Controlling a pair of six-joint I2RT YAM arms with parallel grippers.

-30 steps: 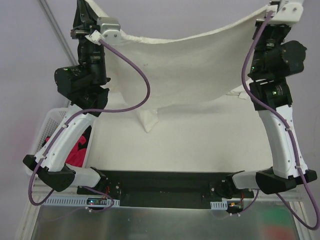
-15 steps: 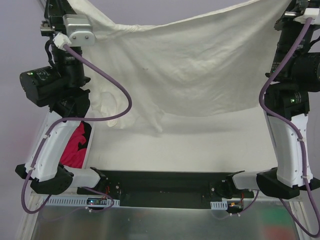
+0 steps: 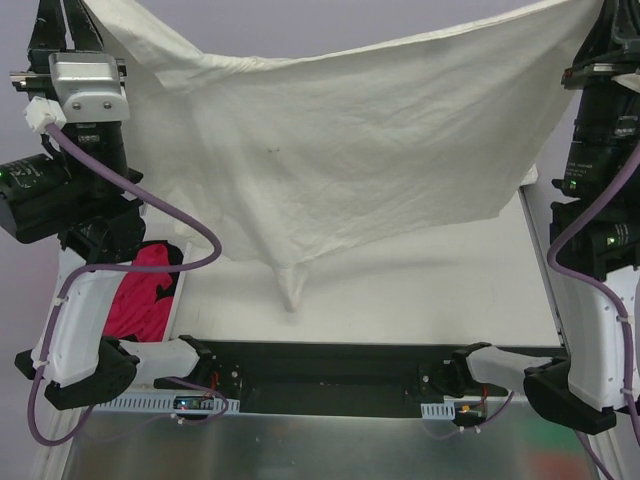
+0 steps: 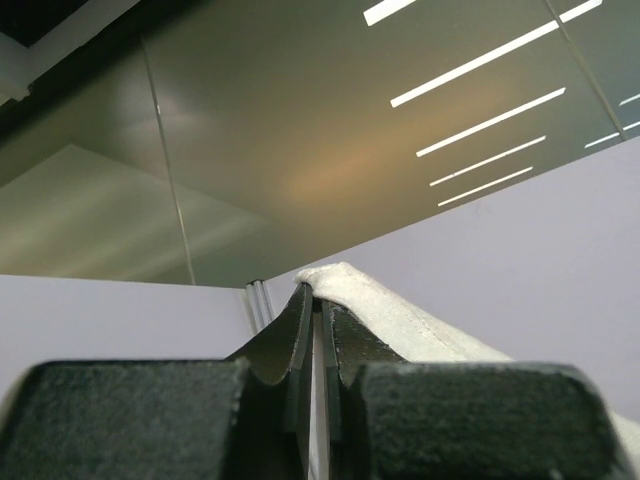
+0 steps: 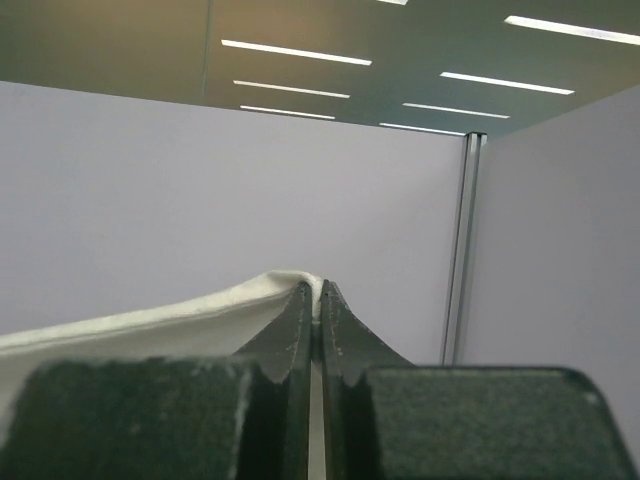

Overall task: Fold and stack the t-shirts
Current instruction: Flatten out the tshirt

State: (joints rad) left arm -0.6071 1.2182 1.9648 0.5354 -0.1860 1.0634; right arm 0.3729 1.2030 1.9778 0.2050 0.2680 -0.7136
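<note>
A large plain cream-white t-shirt [image 3: 340, 150] hangs spread wide in the air between my two raised grippers in the top view. My left gripper [image 3: 80, 15] is shut on its upper left corner and my right gripper [image 3: 592, 12] on its upper right corner. A sleeve [image 3: 290, 285] dangles from the lower edge over the table. In the left wrist view my gripper [image 4: 318, 300] pinches the cream edge [image 4: 400, 325], which runs off to the right. In the right wrist view my gripper [image 5: 315, 290] pinches the cloth [image 5: 150, 325], which runs off to the left.
The white table top [image 3: 420, 290] lies beneath the hanging shirt. A red cloth [image 3: 140, 300] sits at the left edge, partly behind my left arm. The black base bar [image 3: 330, 375] of the arms runs along the near edge.
Both arms have risen and spread apart, carrying the shirt higher and pulling it wider and flatter. The dangling sleeve has swung nearer the front.
</note>
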